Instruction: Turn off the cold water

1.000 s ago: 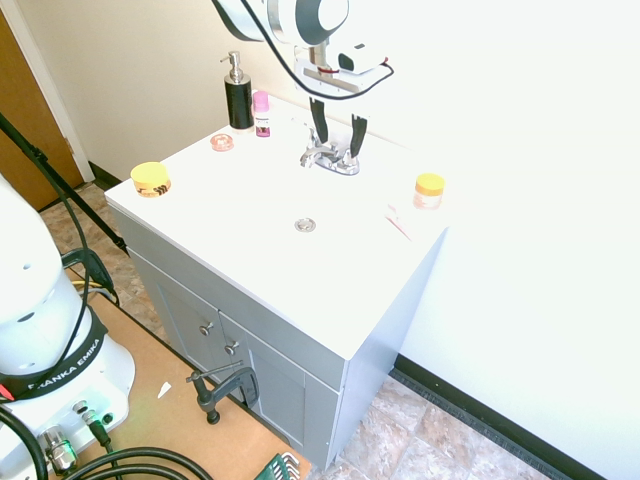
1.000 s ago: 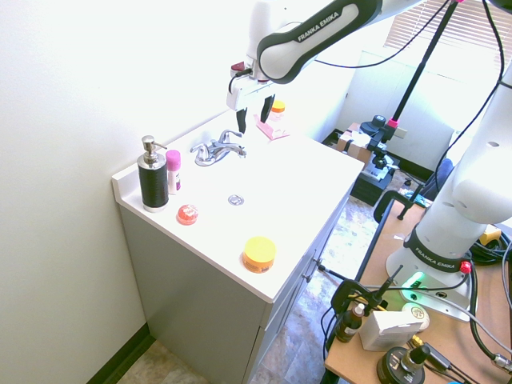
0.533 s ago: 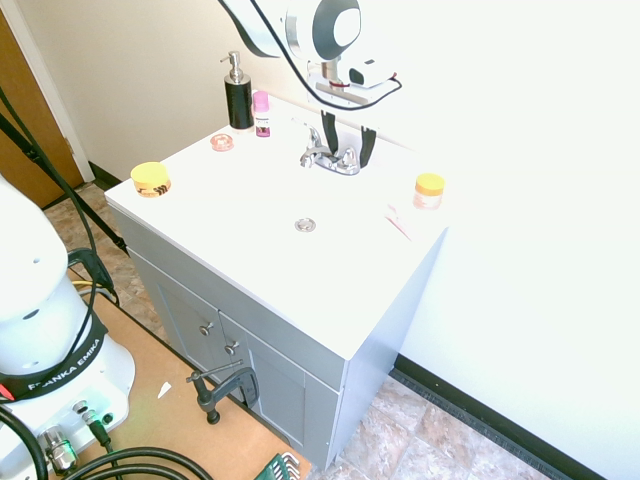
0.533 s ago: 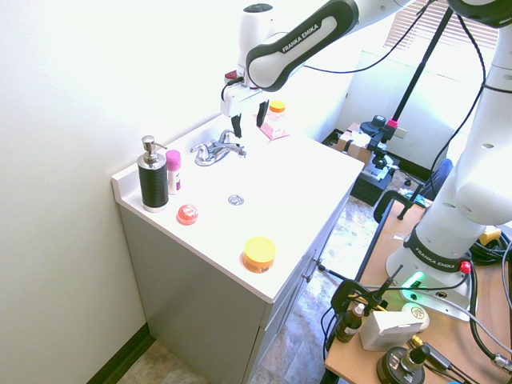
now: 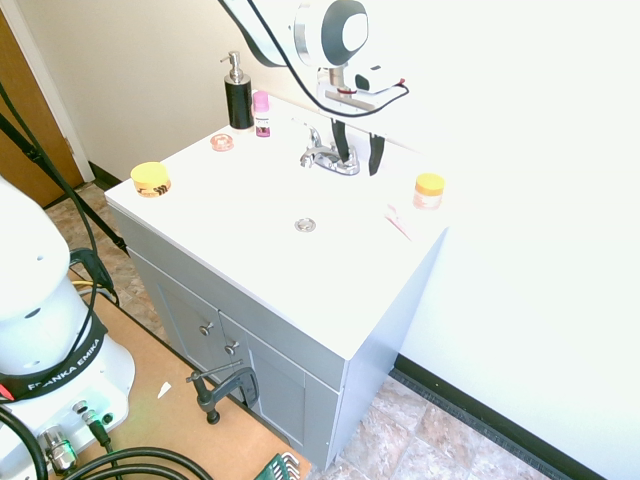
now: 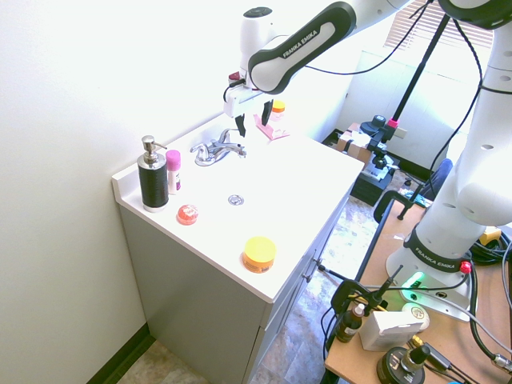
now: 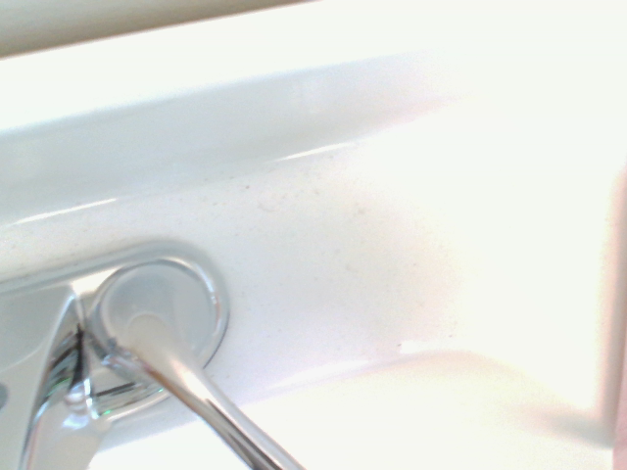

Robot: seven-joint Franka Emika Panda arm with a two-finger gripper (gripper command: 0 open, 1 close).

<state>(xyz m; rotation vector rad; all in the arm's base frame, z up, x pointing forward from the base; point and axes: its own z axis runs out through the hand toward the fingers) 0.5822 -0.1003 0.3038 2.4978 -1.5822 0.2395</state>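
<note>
Though small, shiny chrome lever (image 5: pixel 349 158).

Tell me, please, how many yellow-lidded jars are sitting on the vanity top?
2. One yellow-lidded jar sits at the counter's front corner, far from the faucet. The other jar stands near the wall, on the far side of the faucet from the soap dispenser. None appears hidden.

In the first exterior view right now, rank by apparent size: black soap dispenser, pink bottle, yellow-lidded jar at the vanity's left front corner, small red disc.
1. Black soap dispenser
2. Yellow-lidded jar, though it sits nearer the camera
3. Pink bottle
4. Small red disc

Jar and pink bottle are close; the jar is wider, the bottle taller.
</note>
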